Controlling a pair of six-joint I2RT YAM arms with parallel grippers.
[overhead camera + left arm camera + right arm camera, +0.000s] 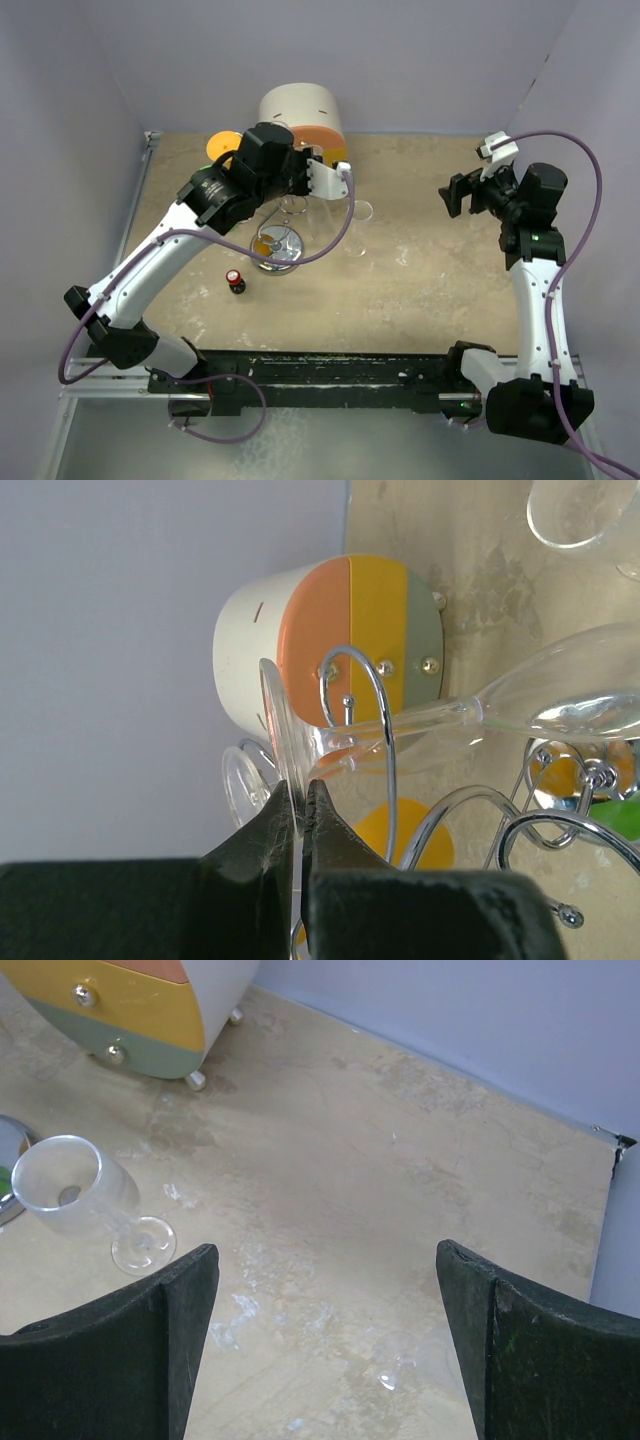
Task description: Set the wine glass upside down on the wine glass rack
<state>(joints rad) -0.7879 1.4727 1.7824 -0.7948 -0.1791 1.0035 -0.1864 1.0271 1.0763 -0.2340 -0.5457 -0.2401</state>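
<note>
While the left gripper (303,792) is clenched on the thin edge of the wine glass's foot, the wine glass (450,716) itself lies roughly sideways in the wrist view, with its stem running right from the pinched foot to the clear bowl. The stem passes behind one curled wire arm of the wine glass rack (372,695), and further scroll arms spread below and to the right of the bowl. Whether the glass rests on any wire or only hangs close to it cannot be told.

From above, the rack (278,247) stands on its round shiny base at the left-centre of the table (430,290), directly under the left arm's wrist. Just behind it, at the far edge, sits a round white drum (300,112) with orange, yellow and grey-green front panels. An orange disc (222,146) lies to the drum's left. A small red-capped bottle (235,281) stands near the rack, on its near-left side.

A second glass (75,1192) stands upright on the table just right of the rack, apart from both arms.

On the right side of the table, the right gripper (327,1252) is raised above bare tabletop with its jaws spread wide and nothing between them, well apart from the rack and both glasses.
</note>
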